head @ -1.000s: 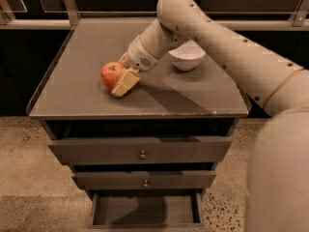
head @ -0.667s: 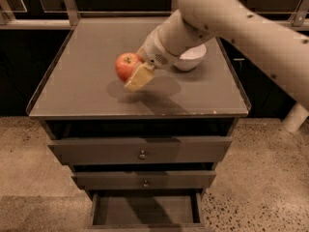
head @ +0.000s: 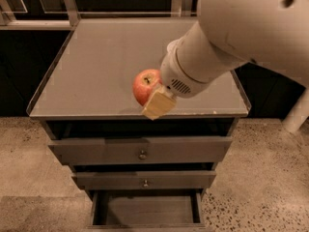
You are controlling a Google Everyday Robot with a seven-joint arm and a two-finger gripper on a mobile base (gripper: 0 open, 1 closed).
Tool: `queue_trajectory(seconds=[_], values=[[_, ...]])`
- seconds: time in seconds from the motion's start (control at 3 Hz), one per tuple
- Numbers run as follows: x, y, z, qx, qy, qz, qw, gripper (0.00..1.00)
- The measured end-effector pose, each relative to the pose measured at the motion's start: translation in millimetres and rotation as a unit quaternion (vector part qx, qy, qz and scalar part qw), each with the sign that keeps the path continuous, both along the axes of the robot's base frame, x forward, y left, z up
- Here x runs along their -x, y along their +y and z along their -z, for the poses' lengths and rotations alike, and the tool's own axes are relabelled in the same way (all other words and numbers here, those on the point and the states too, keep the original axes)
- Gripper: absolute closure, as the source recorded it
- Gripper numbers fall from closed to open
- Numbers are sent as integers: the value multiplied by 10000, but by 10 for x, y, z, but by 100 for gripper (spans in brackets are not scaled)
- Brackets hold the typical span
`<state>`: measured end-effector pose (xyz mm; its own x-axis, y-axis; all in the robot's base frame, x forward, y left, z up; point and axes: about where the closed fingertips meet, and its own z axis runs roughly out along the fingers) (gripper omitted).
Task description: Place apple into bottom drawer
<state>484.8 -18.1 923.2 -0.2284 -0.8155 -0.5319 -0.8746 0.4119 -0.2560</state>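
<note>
apple (head: 145, 83): gripped, up in the air over the front edge of the bench (head: 91, 62).
hand (head: 153, 96): just right of it, clamped on the apple.
bottom drawer (head: 145, 210): open, almost directly below, so the carry looks forward and down.

1. Single view only: set high in front of the cabinet top (head: 106, 57), tilted steeply down onto it and the floor (head: 29, 178).
2. Close enough for the arm (head: 241, 28), entering from upper right, to fill that corner.
3. Reaches down to the open bottom drawer (head: 145, 211) at the lower edge.
4. Catches the gripper (head: 151, 94) mid-frame, clasping the apple (head: 144, 83).
</note>
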Motion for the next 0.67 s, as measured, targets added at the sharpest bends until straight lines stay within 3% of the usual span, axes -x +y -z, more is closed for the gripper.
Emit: queue_trajectory(seconds=[0.33, 0.67], values=[[725, -371, -496, 322, -414, 742, 9959, 100], [725, -371, -496, 322, -414, 742, 9959, 100]])
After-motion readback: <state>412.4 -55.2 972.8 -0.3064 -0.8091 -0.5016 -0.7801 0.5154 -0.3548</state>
